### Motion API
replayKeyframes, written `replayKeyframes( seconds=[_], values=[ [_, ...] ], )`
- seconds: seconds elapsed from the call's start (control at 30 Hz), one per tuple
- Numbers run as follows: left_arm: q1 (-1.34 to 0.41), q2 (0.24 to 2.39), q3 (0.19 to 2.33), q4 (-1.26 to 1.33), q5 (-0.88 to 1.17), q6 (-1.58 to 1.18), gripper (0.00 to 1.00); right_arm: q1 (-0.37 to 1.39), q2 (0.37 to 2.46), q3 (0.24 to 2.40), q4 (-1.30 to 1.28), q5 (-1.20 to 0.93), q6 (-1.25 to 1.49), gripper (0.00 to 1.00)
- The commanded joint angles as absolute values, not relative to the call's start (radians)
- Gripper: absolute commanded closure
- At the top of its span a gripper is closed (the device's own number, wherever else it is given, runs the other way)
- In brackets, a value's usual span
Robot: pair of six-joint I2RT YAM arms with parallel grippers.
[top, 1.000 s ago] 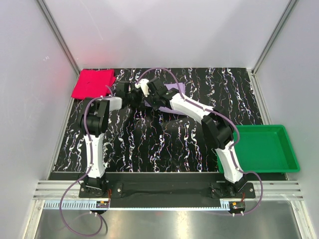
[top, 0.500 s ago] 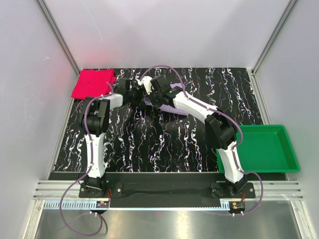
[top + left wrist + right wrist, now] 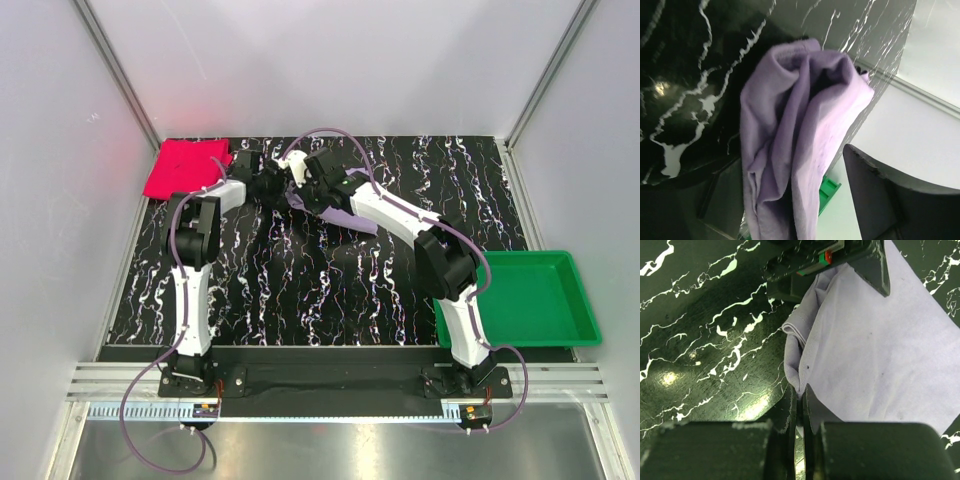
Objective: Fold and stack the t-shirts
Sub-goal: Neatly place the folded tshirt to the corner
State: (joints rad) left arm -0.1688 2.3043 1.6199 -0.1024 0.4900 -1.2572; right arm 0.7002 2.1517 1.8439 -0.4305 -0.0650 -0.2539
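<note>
1. The black white-veined marble-patterned table (image 3: 330, 285) carries everything.
2. The green rectangular plastic tray (image 3: 530, 300) sits at the table's near right edge, beside the right arm.
3. The bright pink-red cloth t-shirt (image 3: 185, 166) lies as a folded square in the far left corner, well apart from both grippers.
4. The pale lavender cloth t-shirt (image 3: 880, 350) is bunched at the far middle of the table, between the two grippers, with part of it lifted.
5. The right gripper (image 3: 801, 390) is pinched closed on a folded edge of the lavender shirt.
6. The left gripper (image 3: 790, 170) has its jaws spread wide. The lavender cloth hangs between them, clear of one finger.
</note>
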Motion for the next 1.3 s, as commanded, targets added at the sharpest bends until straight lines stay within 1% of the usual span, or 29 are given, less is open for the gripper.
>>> replayKeyframes(
  seconds=[0.0, 0.1, 0.13, 0.2, 0.23, 0.3, 0.33, 0.37, 0.4, 0.47, 0.5, 0.53, 0.6, 0.67, 0.7, 0.77, 0.83, 0.87, 0.93, 1.03, 1.07, 1.13, 1.27],
  values=[
    [-0.147, 2.375, 1.621, -0.163, 0.394, -1.21, 0.26, 0.698, 2.08, 1.833, -0.387, -0.089, -0.242, 1.0],
    [-0.147, 2.41, 1.67, -0.149, 0.423, -1.195, 0.35, 0.698, 2.091, 1.838, -0.391, -0.118, -0.232, 0.99],
    [-0.147, 2.413, 1.68, -0.143, 0.429, -1.19, 0.44, 0.698, 2.097, 1.842, -0.397, -0.124, -0.229, 0.98],
    [-0.149, 2.414, 1.706, -0.135, 0.42, -1.158, 0.54, 0.698, 2.103, 1.848, -0.403, -0.13, -0.219, 0.96],
    [-0.149, 2.419, 1.718, -0.132, 0.423, -1.143, 0.66, 0.698, 2.103, 1.85, -0.405, -0.13, -0.209, 0.93],
    [-0.147, 2.422, 1.762, -0.155, 0.422, -1.079, 0.79, 0.698, 2.112, 1.876, -0.439, -0.121, -0.151, 0.7],
    [-0.147, 2.425, 1.779, -0.156, 0.423, -1.054, 0.87, 0.699, 2.114, 1.894, -0.501, -0.117, -0.137, 0.61],
    [-0.146, 2.425, 1.802, -0.214, 0.413, -0.99, 1.0, 0.699, 2.112, 1.926, -0.535, -0.1, -0.1, 0.5],
    [-0.144, 2.422, 1.845, -0.238, 0.402, -0.948, 1.0, 0.701, 2.105, 1.943, -0.575, -0.059, -0.078, 0.46],
    [-0.146, 2.392, 1.864, -0.287, 0.393, -0.829, 1.0, 0.699, 2.079, 1.974, -0.704, -0.009, -0.037, 0.38],
    [-0.146, 2.378, 1.88, -0.308, 0.378, -0.783, 1.0, 0.699, 2.028, 1.973, -0.731, 0.059, -0.014, 0.29],
    [-0.146, 2.364, 1.89, -0.334, 0.364, -0.735, 1.0, 0.699, 2.002, 1.967, -0.754, 0.092, -0.006, 0.22],
    [-0.146, 2.323, 1.919, -0.431, 0.327, -0.593, 1.0, 0.698, 1.927, 1.95, -0.842, 0.152, 0.046, 0.11],
    [-0.135, 2.287, 1.959, -0.519, 0.312, -0.478, 1.0, 0.698, 1.878, 1.905, -0.922, 0.166, 0.061, 0.06],
    [-0.133, 2.272, 1.97, -0.541, 0.301, -0.438, 1.0, 0.698, 1.815, 1.876, -0.936, 0.185, 0.069, 0.05],
    [-0.126, 2.243, 1.98, -0.587, 0.246, -0.347, 1.0, 0.696, 1.74, 1.748, -0.914, 0.184, 0.096, 0.05],
    [-0.126, 2.197, 1.98, -0.603, 0.209, -0.283, 1.0, 0.696, 1.634, 1.665, -0.879, 0.144, 0.118, 0.03],
    [-0.126, 2.186, 1.993, -0.632, 0.168, -0.22, 1.0, 0.696, 1.605, 1.596, -0.87, 0.129, 0.141, 0.0],
    [-0.127, 2.157, 2.003, -0.655, 0.132, -0.16, 1.0, 0.696, 1.524, 1.504, -0.848, 0.091, 0.167, 0.0],
    [-0.127, 2.122, 2.011, -0.69, 0.026, -0.034, 1.0, 0.696, 1.439, 1.416, -0.832, 0.072, 0.181, 0.0],
    [-0.127, 2.114, 2.01, -0.695, -0.039, -0.014, 1.0, 0.695, 1.422, 1.398, -0.825, 0.072, 0.183, 0.0],
    [-0.124, 2.089, 2.003, -0.693, -0.095, 0.017, 1.0, 0.696, 1.382, 1.35, -0.819, 0.064, 0.189, 0.0],
    [-0.118, 2.056, 1.973, -0.586, -0.181, 0.107, 1.0, 0.695, 1.339, 1.287, -0.811, 0.057, 0.184, 0.0]
  ],
)
